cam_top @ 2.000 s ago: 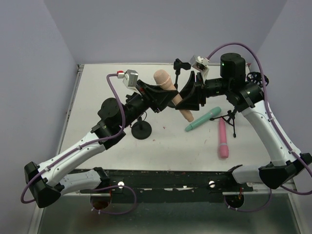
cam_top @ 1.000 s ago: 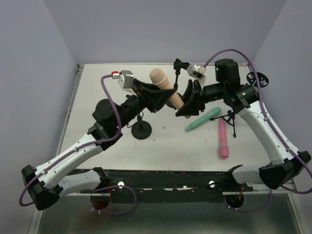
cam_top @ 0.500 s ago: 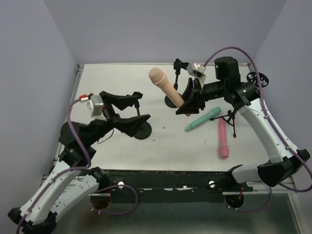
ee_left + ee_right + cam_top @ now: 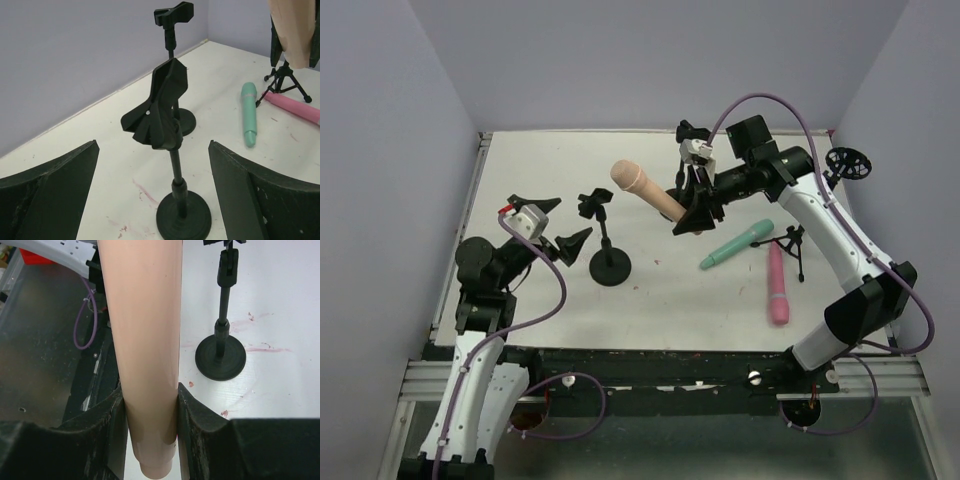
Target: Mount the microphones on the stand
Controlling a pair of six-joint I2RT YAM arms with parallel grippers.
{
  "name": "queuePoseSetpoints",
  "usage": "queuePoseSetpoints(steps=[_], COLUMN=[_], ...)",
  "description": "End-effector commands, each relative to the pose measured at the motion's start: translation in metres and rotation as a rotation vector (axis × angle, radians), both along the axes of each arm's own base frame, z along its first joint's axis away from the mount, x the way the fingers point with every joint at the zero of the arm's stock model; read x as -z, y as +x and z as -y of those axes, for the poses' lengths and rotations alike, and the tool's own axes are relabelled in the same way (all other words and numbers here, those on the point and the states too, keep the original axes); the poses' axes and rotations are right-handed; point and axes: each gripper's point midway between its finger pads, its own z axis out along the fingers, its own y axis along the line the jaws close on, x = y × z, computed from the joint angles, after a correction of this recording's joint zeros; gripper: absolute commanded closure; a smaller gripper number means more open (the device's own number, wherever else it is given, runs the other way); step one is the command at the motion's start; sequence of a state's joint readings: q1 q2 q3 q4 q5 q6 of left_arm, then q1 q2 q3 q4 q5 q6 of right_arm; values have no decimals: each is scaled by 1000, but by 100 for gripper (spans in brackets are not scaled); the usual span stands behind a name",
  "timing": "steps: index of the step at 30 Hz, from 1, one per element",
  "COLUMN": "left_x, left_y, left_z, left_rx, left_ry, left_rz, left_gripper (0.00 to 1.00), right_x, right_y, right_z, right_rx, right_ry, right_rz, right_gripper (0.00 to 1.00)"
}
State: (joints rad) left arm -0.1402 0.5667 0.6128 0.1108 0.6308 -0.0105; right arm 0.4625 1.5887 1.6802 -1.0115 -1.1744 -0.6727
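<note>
The peach-tan microphone [image 4: 642,187] hangs tilted above the table, head to the upper left, with my right gripper [image 4: 690,213] shut on its tapered body [image 4: 145,340]. In the right wrist view both pads press the body just above its narrow end. A black stand [image 4: 609,262] with a round base and an empty clip [image 4: 160,107] rises just left of it. My left gripper [image 4: 563,222] is open and empty, left of that stand, which shows between its fingers [image 4: 50,190]. The mint-teal microphone [image 4: 735,245] and the pink microphone [image 4: 777,285] lie on the table at the right.
A second round-base stand [image 4: 173,12] rises behind the first, near the back edge. A small black tripod stand [image 4: 795,245] is by the back end of the pink microphone. Another black stand part [image 4: 848,160] sits at the far right edge. Pink smears mark the table.
My left gripper has opened, let go of the peach-tan microphone and pulled back to the left. The right gripper keeps the microphone and has carried it a little leftward.
</note>
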Motion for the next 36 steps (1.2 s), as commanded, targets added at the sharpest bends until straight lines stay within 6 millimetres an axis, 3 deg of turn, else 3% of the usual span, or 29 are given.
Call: queuePoseSetpoints(steps=[1,4,8,13,21,36], left_x=[-32,-30,-23,-14,-8,8], left_y=[-11,-3,-9,10,26,33], left_z=[5,-2,5,1,1,11], left_rx=[159,184,327,374,434,539], left_ry=[42,66,125,151,128,63], left_rz=[189,177,226,176,110,19], left_gripper=[2,2,2,2,2,4], right_x=[-9,-4,-2,-4,0,-3], right_y=[-2,2,12,25,28,35], right_z=[4,4,-1,-10,-24,-46], right_rx=[-41,-37,-27,-45,-85,-100], right_ry=[19,17,36,54,56,33], right_rz=[102,131,180,183,160,149], right_gripper=[87,87,87,86,85,85])
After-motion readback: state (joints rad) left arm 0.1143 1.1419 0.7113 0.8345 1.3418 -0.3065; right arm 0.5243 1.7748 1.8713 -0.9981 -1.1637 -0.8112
